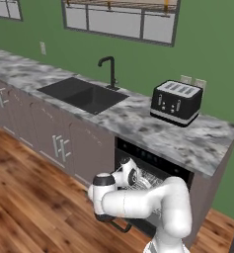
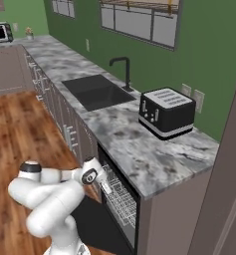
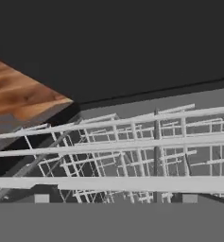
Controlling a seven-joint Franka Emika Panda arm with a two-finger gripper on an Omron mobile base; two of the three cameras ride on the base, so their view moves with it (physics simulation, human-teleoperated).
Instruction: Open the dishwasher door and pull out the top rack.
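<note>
The dishwasher door (image 2: 95, 225) is swung down flat, its dark inner face upward and its curved bar handle (image 1: 120, 228) below my arm. Inside the opening sits the top rack (image 2: 120, 198), a light grey wire basket (image 1: 149, 181). My gripper (image 2: 106, 186) reaches to the rack's front edge (image 1: 137, 178). In the hand view the gripper (image 3: 115, 198) stands open, its fingertips (image 3: 41, 198) wide apart. The rack's front wire (image 3: 113, 183) runs across just above them. Whether the tips touch the wire I cannot tell.
A marble counter (image 1: 138, 123) runs above the dishwasher, with a black toaster (image 1: 176, 102), a dark sink (image 1: 84, 94) and a black tap (image 1: 110, 69). Mauve-grey cabinet doors (image 1: 59, 141) stand to the left. Wooden floor (image 1: 34, 207) lies in front.
</note>
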